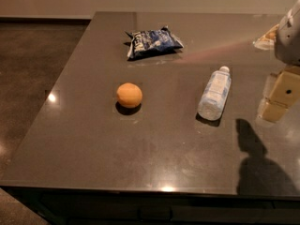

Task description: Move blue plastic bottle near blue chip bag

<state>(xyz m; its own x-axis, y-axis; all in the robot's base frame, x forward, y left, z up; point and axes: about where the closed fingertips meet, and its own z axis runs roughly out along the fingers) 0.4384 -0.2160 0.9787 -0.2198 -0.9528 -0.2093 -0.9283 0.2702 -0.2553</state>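
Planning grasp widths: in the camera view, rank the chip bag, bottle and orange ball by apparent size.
Largest: blue chip bag and blue plastic bottle, alike; bag farther, so unranked.
Smallest: orange ball.
The gripper hangs at right edge, apart from the bottle.

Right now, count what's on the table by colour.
Blue: 2, the blue chip bag and blue plastic bottle.
Orange: 1, the ball.
Pale, partly hidden item at far right: part of the gripper, not counted.
Total: 3; the gripper hangs at the right edge, beside the bottle.
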